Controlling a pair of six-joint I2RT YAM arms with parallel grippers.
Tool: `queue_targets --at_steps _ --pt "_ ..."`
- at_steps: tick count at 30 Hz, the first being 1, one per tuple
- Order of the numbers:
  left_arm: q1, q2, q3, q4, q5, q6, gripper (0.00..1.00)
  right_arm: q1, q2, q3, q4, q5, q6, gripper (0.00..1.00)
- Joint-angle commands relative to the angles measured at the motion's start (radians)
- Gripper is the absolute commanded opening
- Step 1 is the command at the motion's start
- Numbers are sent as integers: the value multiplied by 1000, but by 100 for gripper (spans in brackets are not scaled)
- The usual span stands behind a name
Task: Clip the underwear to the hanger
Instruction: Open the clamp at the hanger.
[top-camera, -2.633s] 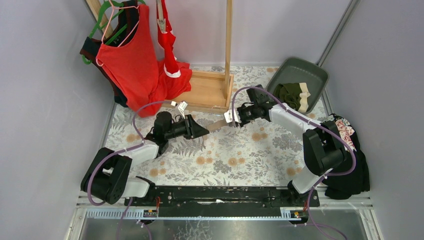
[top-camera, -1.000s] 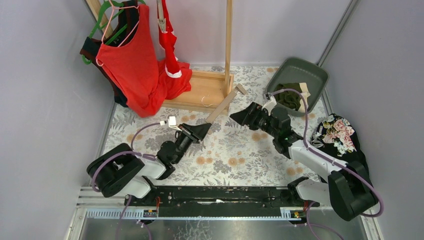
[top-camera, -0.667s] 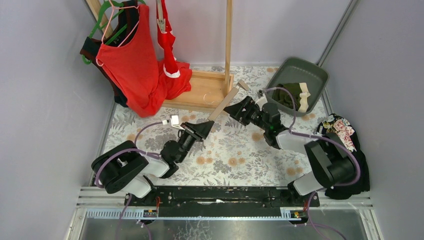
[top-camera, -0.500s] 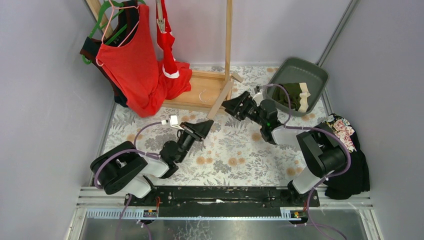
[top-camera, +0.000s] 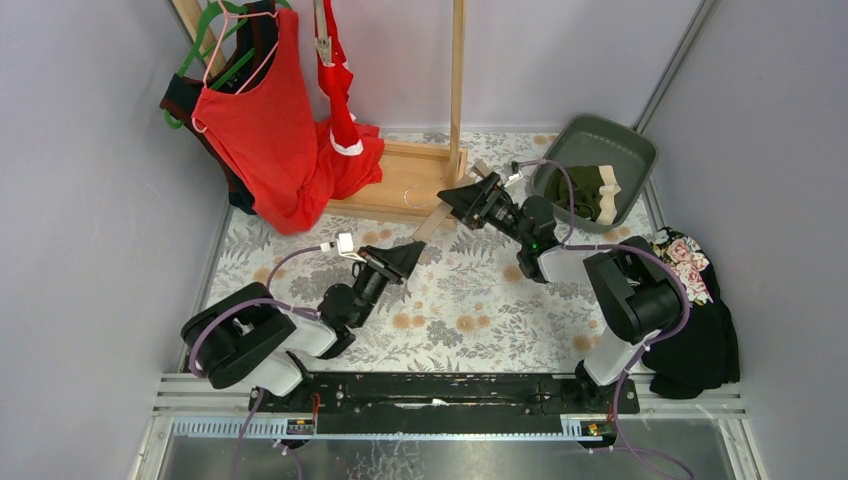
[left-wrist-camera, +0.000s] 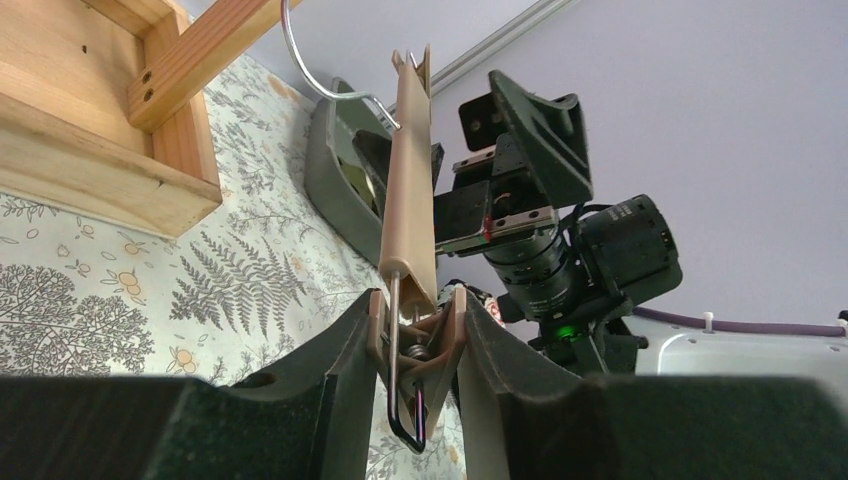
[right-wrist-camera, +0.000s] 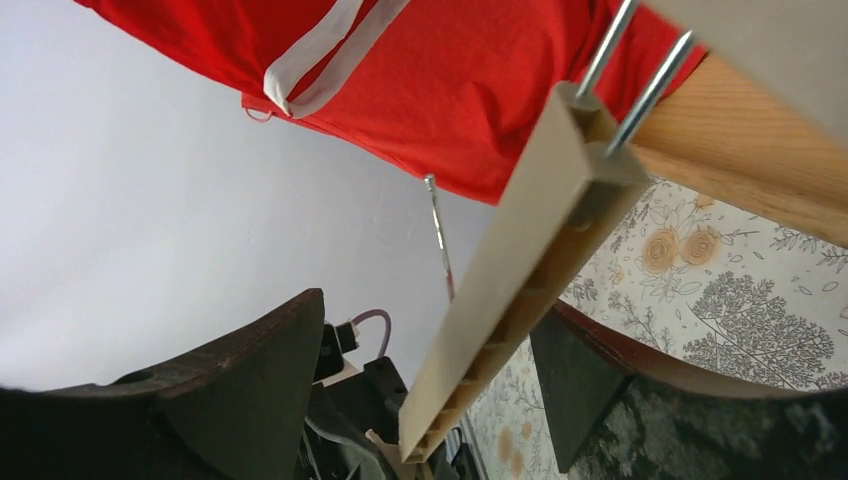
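The hanger (top-camera: 432, 222) is a tan bar with clips and a wire hook, held tilted above the table. My left gripper (top-camera: 410, 250) is shut on its lower end clip (left-wrist-camera: 418, 345), and the bar (left-wrist-camera: 408, 200) rises away from it. My right gripper (top-camera: 458, 195) is open with its jaws on either side of the bar's upper part (right-wrist-camera: 520, 270), not touching it. The red briefs (top-camera: 340, 110) hang from a clip on the rack. The olive green briefs (top-camera: 583, 190) lie in the grey bin (top-camera: 600, 130).
A wooden rack base (top-camera: 400, 185) and its upright post (top-camera: 457, 80) stand just behind the hanger. A red tank top (top-camera: 265, 130) hangs at the back left. A black floral cloth (top-camera: 690, 270) lies at the right edge. Grey walls close in both sides.
My right arm has risen and turned by the hanger's upper end, and its open jaws now straddle the bar. My left gripper has kept its hold on the clip.
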Motion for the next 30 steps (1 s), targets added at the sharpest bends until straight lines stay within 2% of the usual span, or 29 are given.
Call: queue_targets --at_steps 1,3,4,5,8,11,12,13,15,16,17,20,23,30 --pt "-5 32 30 73 3 0 0 -5 10 60 69 -44 -1 80" --pt "-5 43 37 74 19 -5 0 -5 18 80 53 -44 -10 77" --pt "-6 46 38 74 23 -8 0 -4 25 86 52 -44 -10 72" --pt "-6 49 37 74 29 -12 0 -4 31 91 55 -41 -7 64" --pt "-7 55 34 74 47 -12 0 -5 57 106 54 -38 1 28" --pt "-5 52 26 75 59 -8 0 -7 78 124 53 -49 3 4" --pt "-5 45 21 75 64 -5 3 -9 83 129 52 -54 2 0" --pt "-2 30 16 75 73 5 13 -15 85 131 43 -59 -2 0" --pt "15 -2 7 70 111 21 53 -29 81 135 18 -72 -15 0" --pt "33 -15 3 60 135 12 67 -37 78 139 -1 -85 -25 0" --pt "52 -27 5 45 169 -1 76 -44 75 147 -24 -105 -38 0" --pt "116 -36 27 -4 311 -47 80 -60 62 167 -77 -150 -77 0" --pt "145 -10 31 22 377 -77 80 -67 46 183 -137 -179 -117 0" --pt "180 109 112 41 571 -147 73 -69 27 229 -236 -244 -180 0"
